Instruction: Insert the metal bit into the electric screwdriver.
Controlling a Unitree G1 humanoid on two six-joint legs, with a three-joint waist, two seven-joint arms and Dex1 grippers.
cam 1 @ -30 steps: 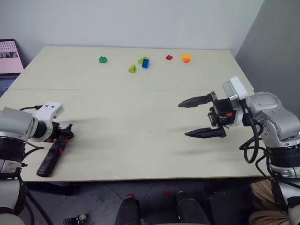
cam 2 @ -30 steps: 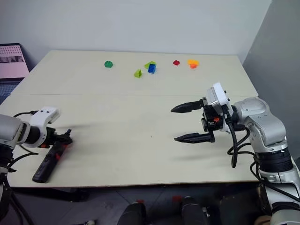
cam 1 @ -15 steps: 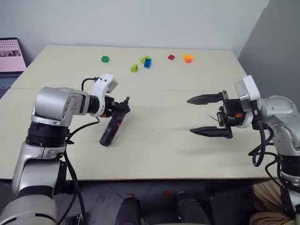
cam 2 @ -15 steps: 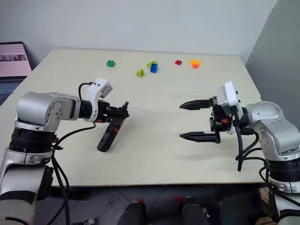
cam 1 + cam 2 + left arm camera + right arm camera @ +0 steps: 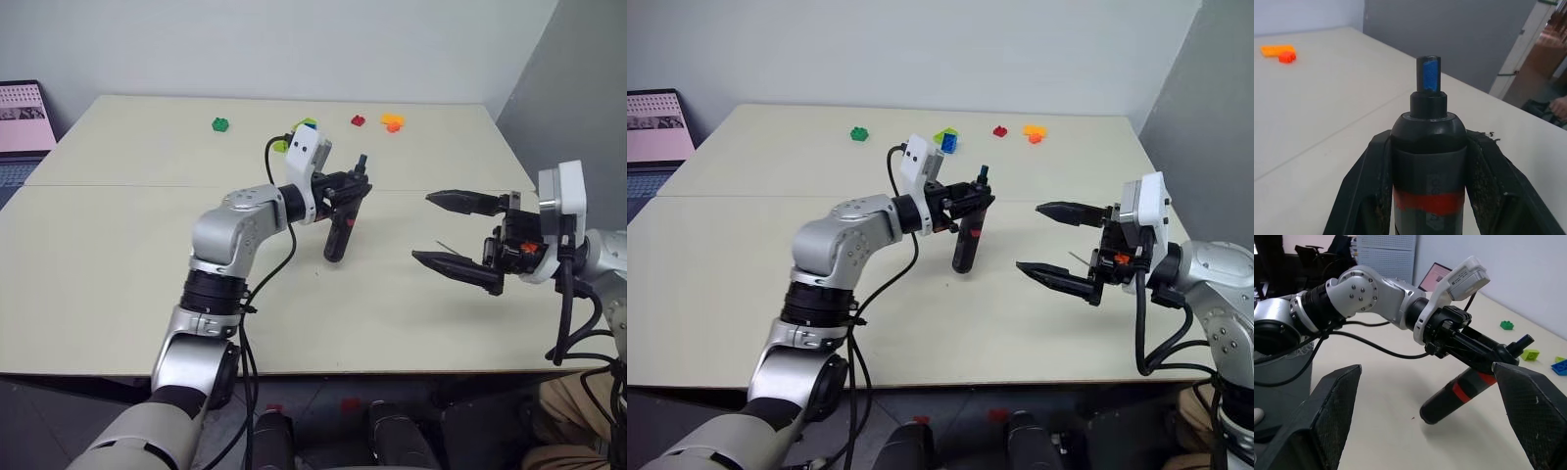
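My left gripper pinches electric screwdriver near its narrow front end, jaws pressed on both sides; tool hangs tilted above counter, tip up, butt low near surface. Red band shows on body in left wrist view. My right gripper hovers well apart to right, jaws spread wide, nothing between them. Thin metal bit lies on counter near right jaws. Small coloured blocks sit at far edge.

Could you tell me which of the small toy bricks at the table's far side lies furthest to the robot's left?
The dark green brick, lying alone, well apart from the others.
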